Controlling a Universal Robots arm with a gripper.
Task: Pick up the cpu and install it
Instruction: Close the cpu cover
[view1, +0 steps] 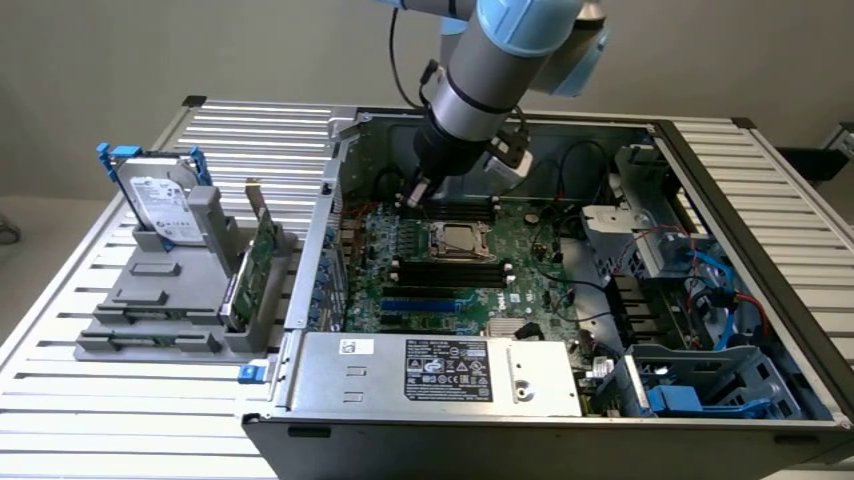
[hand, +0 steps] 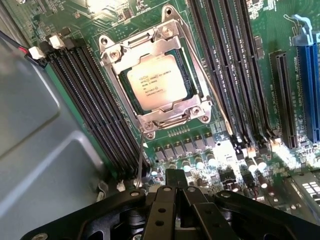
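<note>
An open computer case (view1: 534, 450) lies before me on the slatted worktop (view1: 134, 420), green motherboard (view1: 534, 285) facing up, with black memory slots (hand: 90, 100) in rows. At the exterior view's left a grey stand (view1: 154, 290) holds a hard drive (view1: 163, 208) and, I think, an upright circuit card (view1: 256, 262).

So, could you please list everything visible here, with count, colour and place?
cpu: one, silver-grey, seated in the socket on the circuit board.
circuit board: one, green, lying inside the computer case.
computer case: one, dark grey, open, on the table.
power supply: one, silver with a black label, at the case's near edge.
hard drive: one, silver with blue brackets, upright in the holder.
card: one, green, upright in the holder.
holder: one, grey, on the table at the exterior view's left.
table: one, silver slats, under everything.
arm: one, grey and light blue, reaching into the case.
gripper: one, black, shut, over the board beside the cpu.
</note>
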